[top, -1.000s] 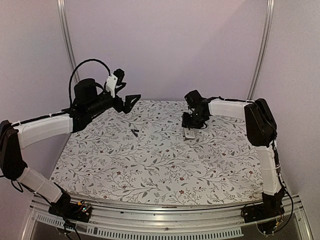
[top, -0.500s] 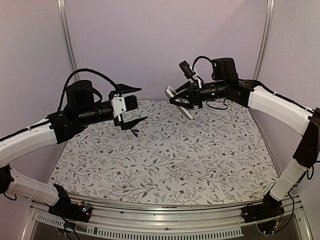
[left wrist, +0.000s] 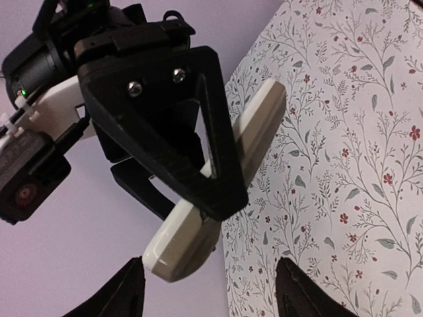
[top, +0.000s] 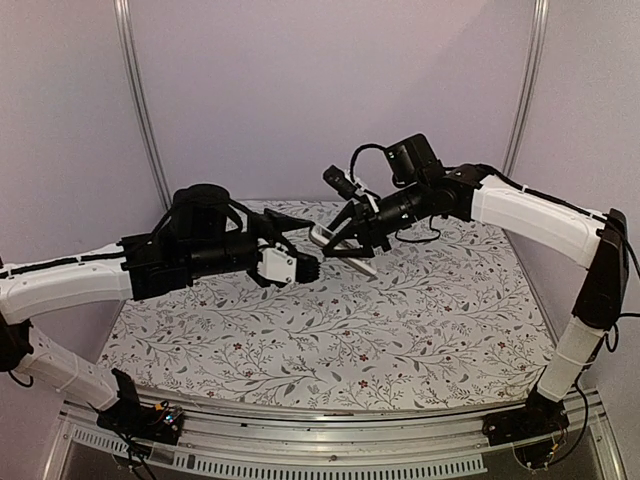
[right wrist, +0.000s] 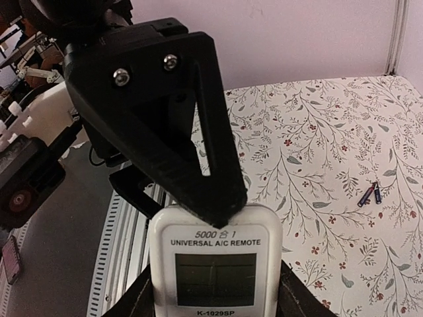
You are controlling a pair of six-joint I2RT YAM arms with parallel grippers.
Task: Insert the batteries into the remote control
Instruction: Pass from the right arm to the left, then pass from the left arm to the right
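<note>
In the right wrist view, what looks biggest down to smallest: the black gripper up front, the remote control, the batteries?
1. left gripper, largest by far.
2. remote control, close to the camera too.
3. batteries, tiny; they lie farther off on the table, so nearness exaggerates the gap.

Counter (top: 420, 335) under a white cloth printed with grey leafy sprigs and small red flowers. Plain pale lilac wall panels (top: 330, 90) behind and to both sides. Slim silver metal pole at back left (top: 141, 100), twin pole at back right (top: 525, 80). Ribbed aluminium rail (top: 330, 412) along the near edge. Light soft, even, violet-tinged.
</note>
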